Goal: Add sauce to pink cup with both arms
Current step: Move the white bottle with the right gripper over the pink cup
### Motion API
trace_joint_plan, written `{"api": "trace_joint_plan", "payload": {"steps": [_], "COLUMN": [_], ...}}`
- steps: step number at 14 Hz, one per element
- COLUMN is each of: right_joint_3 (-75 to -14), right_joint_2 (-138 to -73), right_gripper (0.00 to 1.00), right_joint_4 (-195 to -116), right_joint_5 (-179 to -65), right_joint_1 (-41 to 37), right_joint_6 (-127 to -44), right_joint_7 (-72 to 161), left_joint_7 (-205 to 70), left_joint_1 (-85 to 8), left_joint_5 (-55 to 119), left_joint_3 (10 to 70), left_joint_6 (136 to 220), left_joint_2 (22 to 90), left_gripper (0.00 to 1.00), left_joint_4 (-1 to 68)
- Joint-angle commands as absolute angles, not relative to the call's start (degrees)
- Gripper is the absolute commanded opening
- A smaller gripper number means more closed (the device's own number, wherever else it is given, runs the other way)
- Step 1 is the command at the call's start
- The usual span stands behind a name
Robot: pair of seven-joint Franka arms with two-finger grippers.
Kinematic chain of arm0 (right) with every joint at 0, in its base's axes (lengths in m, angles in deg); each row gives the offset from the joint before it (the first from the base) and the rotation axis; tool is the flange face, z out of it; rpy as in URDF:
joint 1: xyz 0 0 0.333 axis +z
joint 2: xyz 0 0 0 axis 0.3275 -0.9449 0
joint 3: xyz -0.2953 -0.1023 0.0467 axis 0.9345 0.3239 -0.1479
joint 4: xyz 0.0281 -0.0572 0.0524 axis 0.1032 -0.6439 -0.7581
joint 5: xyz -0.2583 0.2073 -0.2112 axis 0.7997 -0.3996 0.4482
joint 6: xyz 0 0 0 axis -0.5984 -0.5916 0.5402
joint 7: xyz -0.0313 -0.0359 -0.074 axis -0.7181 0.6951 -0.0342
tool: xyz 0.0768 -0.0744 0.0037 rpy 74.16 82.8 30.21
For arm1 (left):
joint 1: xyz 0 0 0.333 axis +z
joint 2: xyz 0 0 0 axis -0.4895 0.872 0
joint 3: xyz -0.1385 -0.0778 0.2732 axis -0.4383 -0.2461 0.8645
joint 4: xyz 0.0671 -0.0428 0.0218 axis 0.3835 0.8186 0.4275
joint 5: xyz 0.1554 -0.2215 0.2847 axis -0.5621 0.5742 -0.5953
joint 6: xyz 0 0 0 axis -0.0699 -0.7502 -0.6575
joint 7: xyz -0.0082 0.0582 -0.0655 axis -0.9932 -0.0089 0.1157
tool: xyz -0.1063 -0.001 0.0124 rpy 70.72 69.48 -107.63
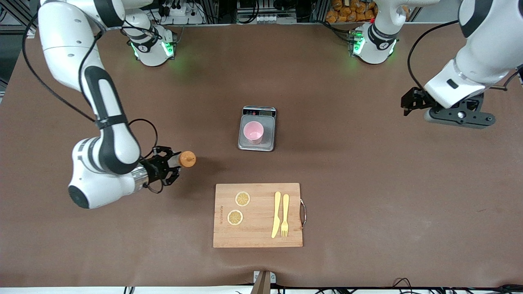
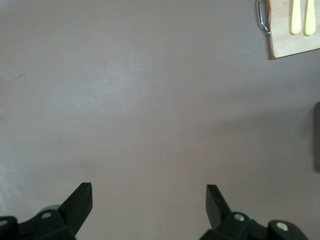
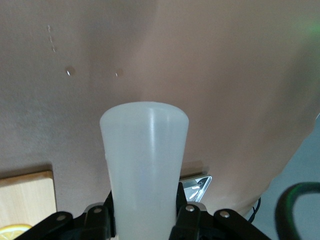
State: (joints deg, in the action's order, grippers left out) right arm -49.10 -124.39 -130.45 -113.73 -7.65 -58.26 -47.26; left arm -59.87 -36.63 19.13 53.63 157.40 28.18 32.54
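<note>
The cutting board carries a small printed mark along one edge, too small to read. The right gripper is clamped on the sauce bottle, held over bare table, long axis tilted but nearer upright, orange cap toward the pink cup on the scale. The left gripper moves, fingers apart, above the table.

Pink cup on grey scale; orange-capped whitish sauce; yellow cutlery, tan board, brown table.
</note>
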Motion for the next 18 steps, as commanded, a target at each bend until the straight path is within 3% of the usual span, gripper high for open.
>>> {"api": "trace_joint_plan", "payload": {"steps": [1, 6, 11, 18], "right_joint_3": [-48.9, -48.9, -48.9, -48.8], "right_joint_2": [-121.1, -119.7, -120.8, -122.8], "right_gripper": [0.44, 0.44, 0.43, 0.42], "right_joint_4": [-130.6, -130.9, -131.2, -131.5], "right_joint_5": [-110.9, -103.5, -96.3, -91.8], "right_joint_1": [-4.7, 3.3, 9.4, 10.1], "right_joint_6": [-56.9, -51.9, -50.9, -49.6], "right_joint_7": [-51.1, -56.7, -62.5, -68.9], "left_joint_7": [-58.8, -60.5, -63.5, -67.8], "left_joint_1": [-37.4, -37.4, -37.4, -37.4], "left_joint_5": [20.3, 23.9, 25.2, 22.7], "left_joint_3": [54.6, 55.9, 57.0, 56.7], "left_joint_6": [154.7, 147.3, 147.7, 149.8], "left_joint_2": [26.0, 25.0, 24.6, 24.6], "left_gripper": [1.00, 1.00, 1.00, 1.00], "left_joint_4": [33.1, 29.9, 28.0, 27.3]}}
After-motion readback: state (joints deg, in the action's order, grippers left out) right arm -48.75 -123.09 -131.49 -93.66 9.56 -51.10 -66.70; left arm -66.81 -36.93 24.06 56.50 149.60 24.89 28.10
